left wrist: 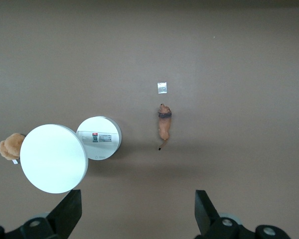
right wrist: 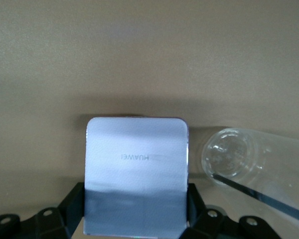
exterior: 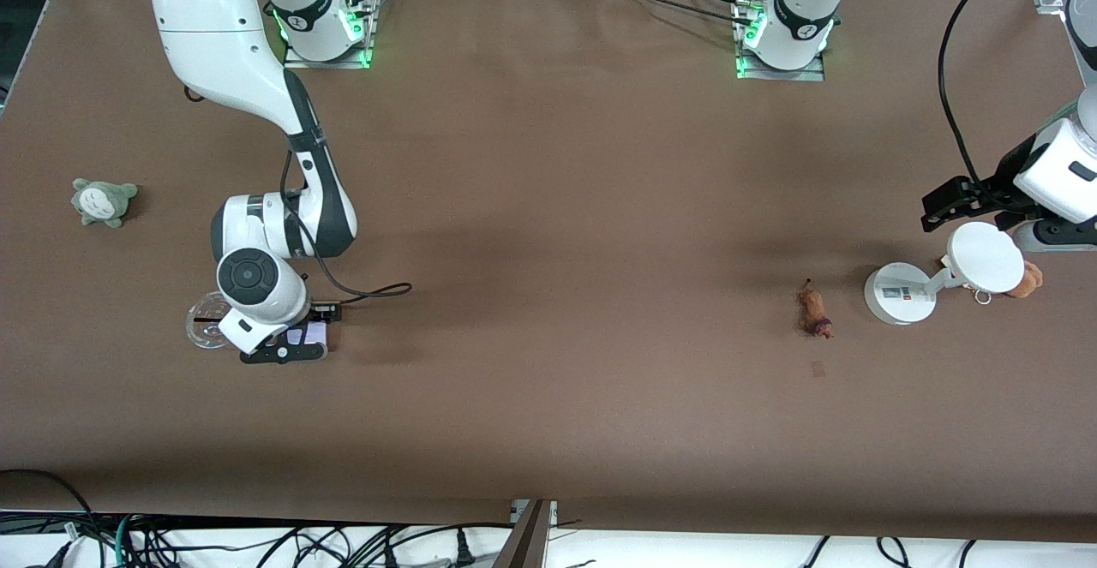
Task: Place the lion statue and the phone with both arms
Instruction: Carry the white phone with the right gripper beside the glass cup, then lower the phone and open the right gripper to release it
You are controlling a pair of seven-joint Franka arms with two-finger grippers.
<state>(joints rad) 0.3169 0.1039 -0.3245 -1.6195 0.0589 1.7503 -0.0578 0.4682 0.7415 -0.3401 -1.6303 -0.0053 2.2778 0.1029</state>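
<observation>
The lion statue (exterior: pixel 814 309) lies on the brown table, toward the left arm's end; it also shows in the left wrist view (left wrist: pixel 164 127). My left gripper (exterior: pixel 938 211) hangs open and empty above the table beside the white disc stand; its fingertips (left wrist: pixel 70 206) are far apart and high above the lion. My right gripper (exterior: pixel 296 341) is low at the right arm's end, shut on the pale lavender phone (exterior: pixel 310 334). In the right wrist view the phone (right wrist: pixel 134 159) sits between the black fingers (right wrist: pixel 72 204); my right gripper (right wrist: pixel 134 191) clasps its long edges.
A clear cup (exterior: pixel 206 321) stands upright right beside the phone (right wrist: pixel 239 159). A white stand with a round disc (exterior: pixel 984 258) and a tan plush (exterior: pixel 1027 279) are near the lion. A grey-green plush (exterior: pixel 103 200) sits at the right arm's end.
</observation>
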